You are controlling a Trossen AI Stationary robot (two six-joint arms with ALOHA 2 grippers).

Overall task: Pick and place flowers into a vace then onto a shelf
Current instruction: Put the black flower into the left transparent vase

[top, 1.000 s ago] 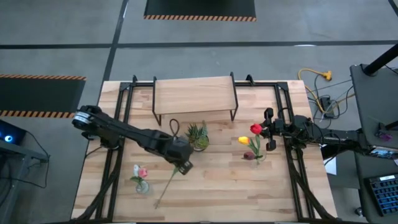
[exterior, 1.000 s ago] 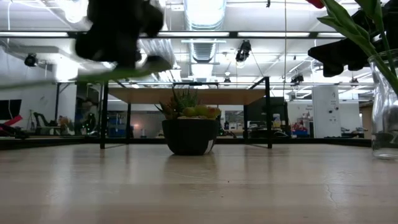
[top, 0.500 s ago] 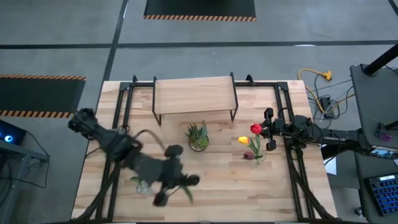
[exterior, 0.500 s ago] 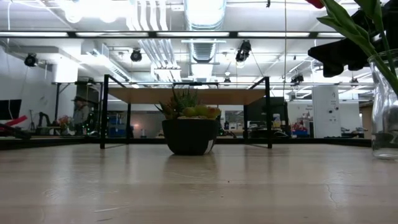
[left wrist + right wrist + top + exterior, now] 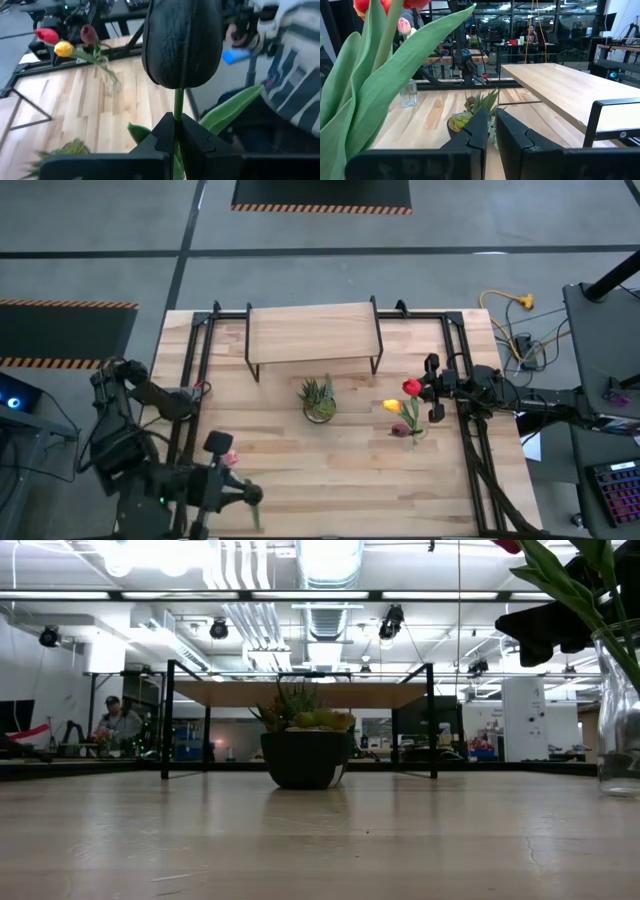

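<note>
My left gripper [image 5: 248,498] is at the table's near-left corner, above the near edge, shut on a dark maroon tulip [image 5: 182,42] whose green leaf [image 5: 230,106] sticks out sideways. A pink tulip [image 5: 229,459] stands in a small glass vase [image 5: 409,92] beside that arm. Red, yellow and maroon tulips [image 5: 405,405] stand with their stems in a second glass vase [image 5: 620,710] at the table's right. My right gripper [image 5: 434,390] is beside those tulips, shut; their leaves [image 5: 380,85] fill its view beside the fingers. The shelf [image 5: 312,332] stands at the far edge. My left gripper pinches the tulip's thin green stem [image 5: 178,106] between its two fingers, just below the flower head. The head stands out beyond the fingertips, and the stem runs across the fingers. The tulip is lifted clear of the table.
A small spiky potted plant [image 5: 318,400] sits at the table's middle, in front of the shelf. Black frame rails [image 5: 190,400] run along the left and right sides of the table. A person [image 5: 115,720] sits in the room beyond the table.
My left arm has swung from the table's middle toward the near-left corner, carrying the tulip off the table, and has left the low view. The right arm and its vase have kept still.
</note>
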